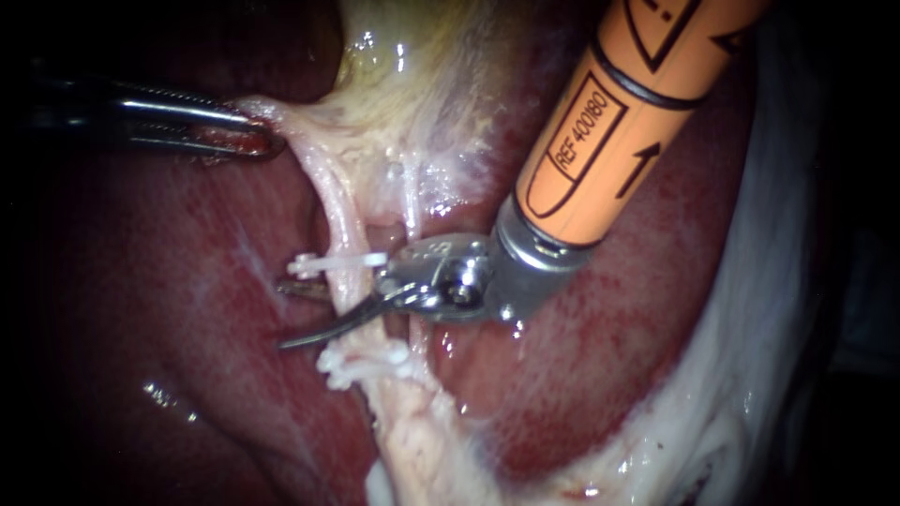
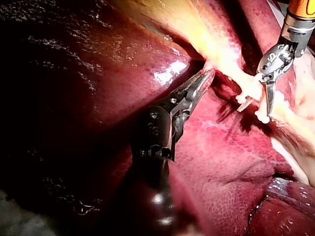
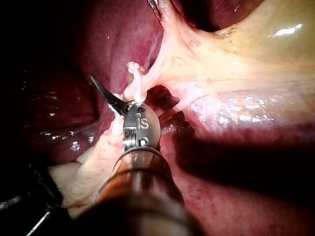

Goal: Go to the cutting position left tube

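The pale left tube [image 1: 330, 201] runs down from the gallbladder [image 1: 422, 84] over the liver [image 1: 609, 356]. It carries a white clip [image 1: 336, 263] above and more white clips [image 1: 361, 364] below. My right instrument [image 1: 283, 315], with an orange shaft and curved blades, stands open astride this tube between the clips: one blade lies in front and the other behind. In the right wrist view one dark blade [image 3: 106, 93] shows beside the tube, just below a clip [image 3: 135, 69]. My left instrument [image 1: 258, 136] is shut on the gallbladder's edge and holds it stretched to the left.
A thinner right tube [image 1: 412, 201] runs down just beside the right instrument's hinge. White fatty tissue [image 1: 750, 375] borders the liver on the right. In the left wrist view the left instrument [image 2: 204, 81] grips tissue, with the right instrument [image 2: 256, 112] beyond it.
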Motion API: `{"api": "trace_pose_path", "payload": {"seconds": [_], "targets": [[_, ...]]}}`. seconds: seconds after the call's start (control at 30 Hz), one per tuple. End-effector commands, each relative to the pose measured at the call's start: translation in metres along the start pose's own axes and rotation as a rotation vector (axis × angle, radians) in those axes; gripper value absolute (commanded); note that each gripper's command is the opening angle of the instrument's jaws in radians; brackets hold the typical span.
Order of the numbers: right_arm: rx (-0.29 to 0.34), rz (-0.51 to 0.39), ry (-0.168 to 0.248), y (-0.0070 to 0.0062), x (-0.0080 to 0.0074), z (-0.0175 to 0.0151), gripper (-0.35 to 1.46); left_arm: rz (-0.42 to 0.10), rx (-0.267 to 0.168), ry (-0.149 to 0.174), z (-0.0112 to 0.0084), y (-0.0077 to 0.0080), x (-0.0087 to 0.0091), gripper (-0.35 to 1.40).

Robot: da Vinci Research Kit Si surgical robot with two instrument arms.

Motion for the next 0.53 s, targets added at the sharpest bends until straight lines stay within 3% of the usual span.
{"api": "trace_pose_path", "payload": {"seconds": [0.03,0.23,0.53], "targets": [[0.004,-0.001,0.002,-0.0003,0.0002,0.0000,1.43,0.000,0.001,0.000,0.0000,0.0000,0.0000,-0.35],[0.015,0.007,0.009,-0.0017,0.0011,0.0000,1.43,0.000,0.001,0.000,0.0000,0.0000,-0.0001,-0.35],[0.002,0.036,0.013,-0.0009,0.0007,-0.0001,1.43,0.000,0.001,0.001,0.0000,0.0000,0.0000,-0.35]]}}
